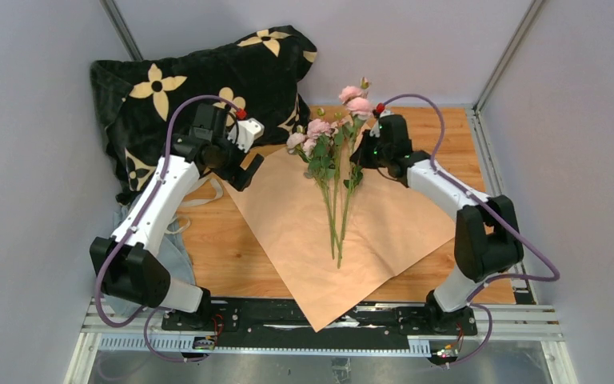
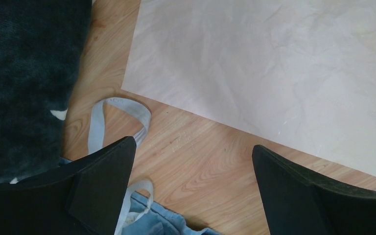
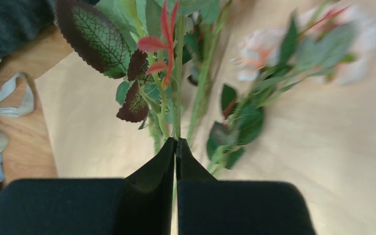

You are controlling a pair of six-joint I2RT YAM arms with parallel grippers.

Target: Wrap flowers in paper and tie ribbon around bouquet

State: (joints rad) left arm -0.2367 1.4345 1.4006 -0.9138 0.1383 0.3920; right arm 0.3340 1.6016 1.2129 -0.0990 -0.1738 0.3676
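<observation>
Basically, early days. The wooden surface (image 1: 224, 256) carries a black flower-print pillow (image 1: 168, 88) at back-left & the paper (image 1: 384, 232): one tan sheet spread flat like a diamond, near corner over the front edge. No olive sheet visible. The flowers (image 1: 332, 152) lie approx. down the sheet's middle, stems toward the arms, blooms at the far corner, seemingly lifted. The ribbon (image 2: 96, 128) sits looped on bare wood left of the sheet, beside a blue cloth (image 2: 161, 223), untied. Right claw (image 3: 176, 144) is pressed together, pinching a green stem below the leaves. Left claw (image 2: 192, 144) is spread wide, empty, over wood by the sheet's left edge. Done: layout only, imo. Left: fold, wrap, tie.
</observation>
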